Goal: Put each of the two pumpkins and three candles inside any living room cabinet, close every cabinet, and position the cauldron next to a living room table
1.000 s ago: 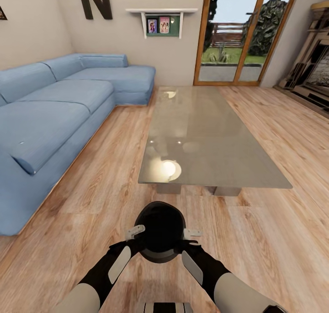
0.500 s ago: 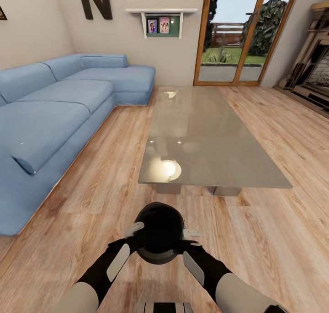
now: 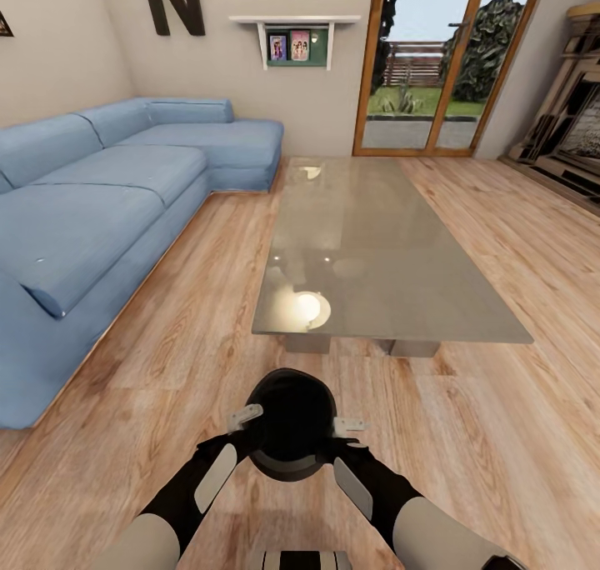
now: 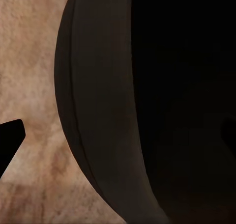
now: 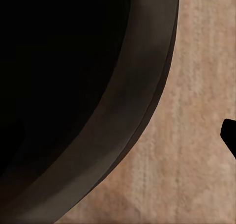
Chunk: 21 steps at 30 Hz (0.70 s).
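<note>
Round-bellied matte black cauldron [image 3: 292,422] held between left gripper [image 3: 244,418] and right gripper [image 3: 348,425], each clamped on its rim. Glossy grey-green glass-topped coffee table [image 3: 375,253] stands near, beyond it on the wooden floor [image 3: 167,362].

This is a home living room. A long blue L-shaped fabric sofa [image 3: 108,195] runs along the beige wall, facing a low rectangular glass-topped coffee table [image 3: 375,253] on the light wood plank floor [image 3: 500,403]. A small white wall shelf [image 3: 296,32] holds framed pictures, wooden-framed glass patio doors [image 3: 442,62] look onto a garden, and a stone-coloured fireplace surround [image 3: 571,128] stands at the right.
</note>
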Tool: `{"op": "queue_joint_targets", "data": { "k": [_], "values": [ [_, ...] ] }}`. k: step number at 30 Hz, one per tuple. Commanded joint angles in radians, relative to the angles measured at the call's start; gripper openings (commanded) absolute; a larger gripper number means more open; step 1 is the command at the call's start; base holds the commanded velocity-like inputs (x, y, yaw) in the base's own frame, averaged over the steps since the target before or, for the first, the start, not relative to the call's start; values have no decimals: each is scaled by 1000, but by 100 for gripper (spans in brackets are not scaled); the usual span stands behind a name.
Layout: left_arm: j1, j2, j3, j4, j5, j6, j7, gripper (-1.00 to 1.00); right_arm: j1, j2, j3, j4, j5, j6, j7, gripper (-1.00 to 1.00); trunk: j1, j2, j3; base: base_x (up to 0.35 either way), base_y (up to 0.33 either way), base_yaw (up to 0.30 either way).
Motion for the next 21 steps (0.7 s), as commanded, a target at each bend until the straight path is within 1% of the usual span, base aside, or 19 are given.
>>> {"op": "queue_joint_targets", "data": {
  "k": [1, 4, 21],
  "values": [
    [0, 1, -4, -2, 11, 2, 9, 100, -1, -1, 9, -1, -9, 4, -10, 100, 0, 0, -1, 0, 0, 0],
    [0, 1, -3, -2, 11, 2, 9, 100, -1, -1, 9, -1, -9, 4, -10, 100, 0, 0, -1, 0, 0, 0],
    [0, 0, -2, 1, 11, 2, 9, 100, -1, -1, 9, 1, -9, 3, -8, 100, -8, 4, 65, 0, 0, 0]
  ]
}}
